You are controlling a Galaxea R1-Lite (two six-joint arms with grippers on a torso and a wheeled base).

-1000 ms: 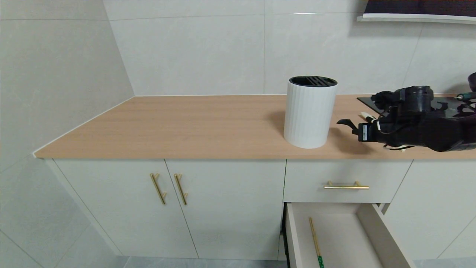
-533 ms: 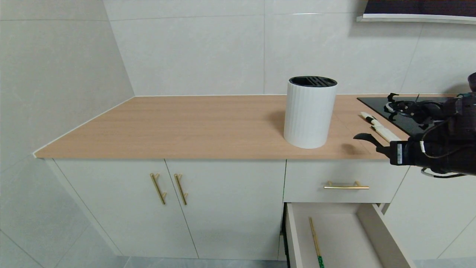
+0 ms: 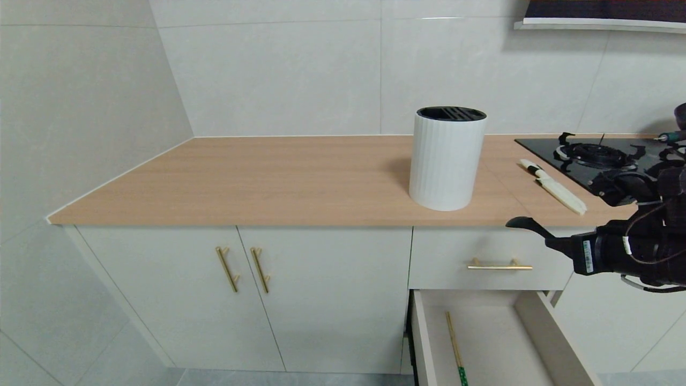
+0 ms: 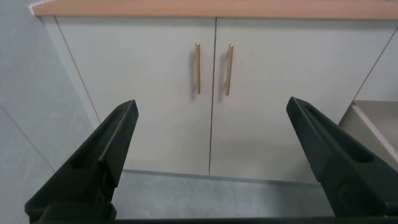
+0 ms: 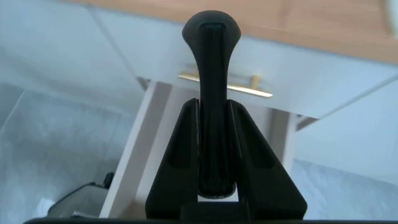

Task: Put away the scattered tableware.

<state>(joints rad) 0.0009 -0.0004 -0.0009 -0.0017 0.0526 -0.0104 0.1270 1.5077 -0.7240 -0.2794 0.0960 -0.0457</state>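
A white knife (image 3: 552, 186) lies on the wooden counter (image 3: 278, 182) between a ribbed white holder with a black slotted top (image 3: 447, 161) and the stove. A pair of chopsticks (image 3: 454, 347) rests in the open lower drawer (image 3: 423, 343). My right gripper (image 3: 519, 221) is shut on a black-handled object. It hangs just off the counter's front edge, before the closed upper drawer and above the open one. In the right wrist view the right gripper (image 5: 210, 28) points toward that drawer's gold handle (image 5: 224, 84). My left gripper (image 4: 211, 109) stands wide open, low, facing the cabinet doors.
A black gas stove (image 3: 597, 155) sits at the counter's far right. Two cabinet doors with gold handles (image 3: 244, 268) are shut below the counter's left half. A tiled wall runs behind and along the left side.
My right gripper has drawn back from beside the holder, moving off the counter's front edge at nearly the same height. The knife, hidden behind the arm before, now shows.
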